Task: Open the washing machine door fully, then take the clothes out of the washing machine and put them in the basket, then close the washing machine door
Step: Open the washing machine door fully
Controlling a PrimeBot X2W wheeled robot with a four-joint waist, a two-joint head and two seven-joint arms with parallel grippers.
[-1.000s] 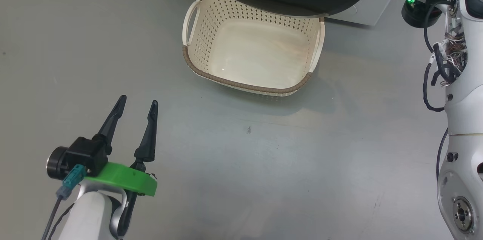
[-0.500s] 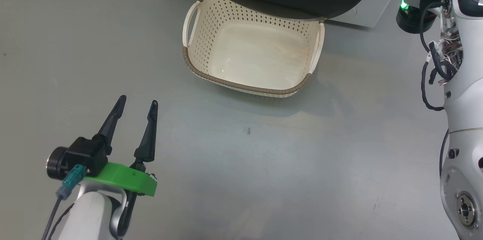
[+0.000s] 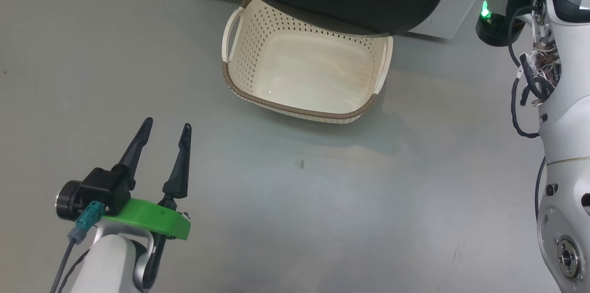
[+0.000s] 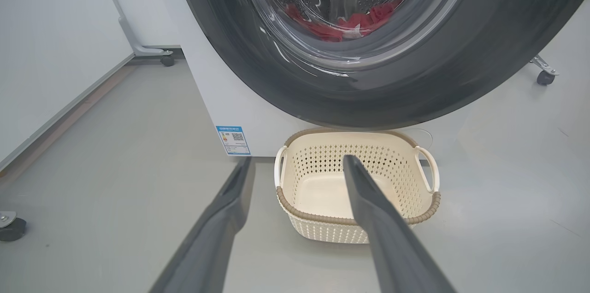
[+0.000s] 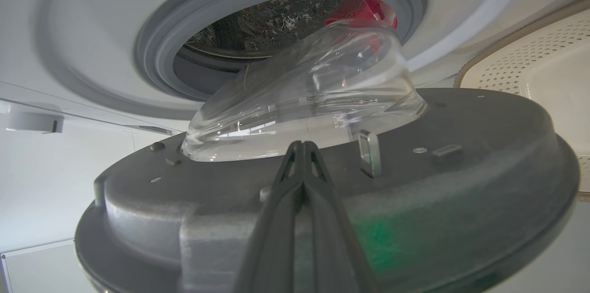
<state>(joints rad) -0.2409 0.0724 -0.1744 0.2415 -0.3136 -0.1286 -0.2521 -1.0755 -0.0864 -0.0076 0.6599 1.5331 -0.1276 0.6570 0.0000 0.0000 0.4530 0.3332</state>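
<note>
Left end effector spread wide, empty, right end effector closed at washing machine door — blue QR label illegible.

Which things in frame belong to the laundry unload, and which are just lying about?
Job:
round glossy black-rimmed glass door
bright red clothes
white front-loading washing machine
cream perforated plastic basket

Lying about:
small black castor wheels
small dark floor speck

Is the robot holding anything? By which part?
Nothing is held: left gripper open over the floor; right gripper shut empty, tips at the washing machine door.
</note>
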